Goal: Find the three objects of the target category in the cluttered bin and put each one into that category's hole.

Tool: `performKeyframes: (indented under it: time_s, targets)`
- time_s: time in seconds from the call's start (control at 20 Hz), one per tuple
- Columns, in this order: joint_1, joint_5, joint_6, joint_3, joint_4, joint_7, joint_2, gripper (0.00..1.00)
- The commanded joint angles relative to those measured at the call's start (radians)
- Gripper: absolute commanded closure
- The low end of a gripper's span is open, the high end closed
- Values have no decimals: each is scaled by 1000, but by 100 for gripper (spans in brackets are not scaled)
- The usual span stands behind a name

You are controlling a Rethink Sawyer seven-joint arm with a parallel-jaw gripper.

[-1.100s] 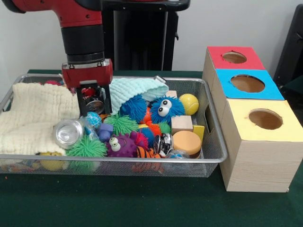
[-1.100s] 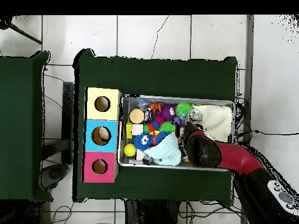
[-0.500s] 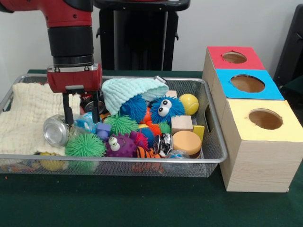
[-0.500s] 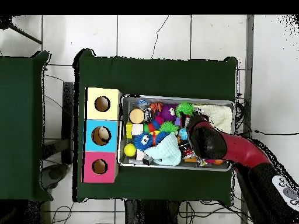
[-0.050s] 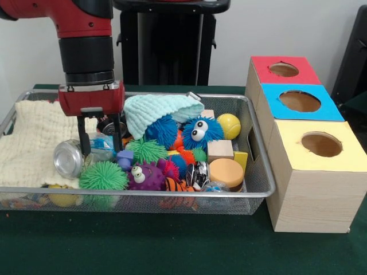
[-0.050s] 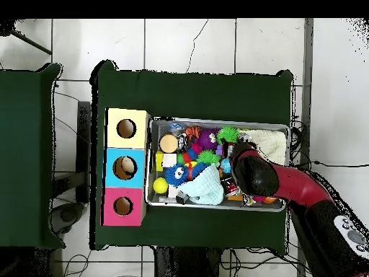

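My gripper (image 5: 101, 142) hangs open in the left half of the wire bin (image 5: 172, 195), one finger on each side of something clear and blue, just right of the shiny metal lid (image 5: 69, 159) of a jar that lies on its side. Right of it are a green spiky ball (image 5: 103, 176), a purple spiky ball with eyes (image 5: 146, 176), a blue furry ball with eyes (image 5: 200, 132), a yellow ball (image 5: 229, 125), a wooden cube (image 5: 220, 150) and a tan disc (image 5: 226, 172). In the overhead view the red arm (image 6: 249, 172) hides the gripper.
Three boxes with round holes stand beside the bin: red (image 5: 285, 70), blue (image 5: 300, 101), yellow (image 5: 321, 144). A cream cloth (image 5: 31, 143) fills the bin's left end and a mint cloth (image 5: 157, 110) lies at the back. The bin's rim (image 6: 216, 121) surrounds the clutter.
The gripper moved left from the mint cloth. The jar shifted left towards the cream cloth. In the last half second little moved.
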Motion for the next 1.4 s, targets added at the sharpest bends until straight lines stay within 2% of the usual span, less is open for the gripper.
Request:
performKeyframes:
  time_s: [0.05, 0.75, 0.95, 1.15, 1.25, 1.3, 1.4]
  targets:
    - [16, 0, 2, 14, -49, 100, 47, 0]
    - [-19, -47, -62, 42, -15, 81, 85, 0]
    - [-15, -48, -70, 41, 5, 88, 72, 0]
    - [-2, -38, -33, 30, 32, 91, 26, 0]
    - [11, -114, 39, 50, 3, -45, -15, 0]
    - [-7, -166, 96, 101, -19, -171, -21, 0]
    - [-71, -199, 202, 219, -41, -348, 9, 0]
